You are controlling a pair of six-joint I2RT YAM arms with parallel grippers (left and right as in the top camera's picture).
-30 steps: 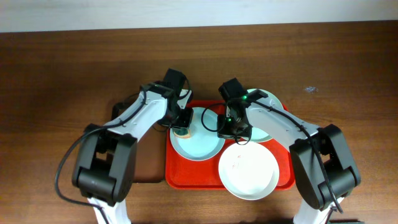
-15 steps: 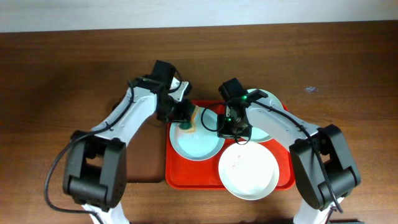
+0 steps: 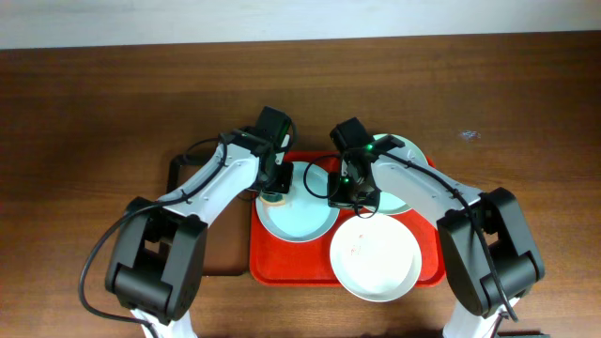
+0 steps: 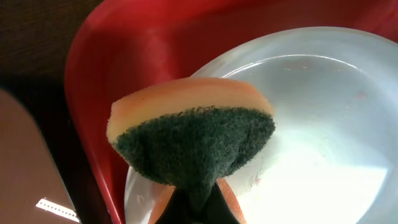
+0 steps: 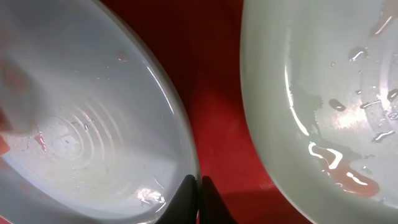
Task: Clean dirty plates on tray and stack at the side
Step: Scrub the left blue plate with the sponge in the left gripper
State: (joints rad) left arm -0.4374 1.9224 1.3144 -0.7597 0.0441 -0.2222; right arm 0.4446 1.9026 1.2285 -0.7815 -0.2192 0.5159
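My left fingers (image 4: pixel 196 210) are shut tight on the sponge (image 4: pixel 193 146) and hold it on the blue plate (image 3: pixel 299 221) in the red tray (image 3: pixel 267 265) to rub it clean, while my right fingers (image 5: pixel 188 200) pinch that plate's edge, I think so it does not slide.

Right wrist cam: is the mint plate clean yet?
No, the mint plate carries a red-orange smear near its lower rim, among water drops.
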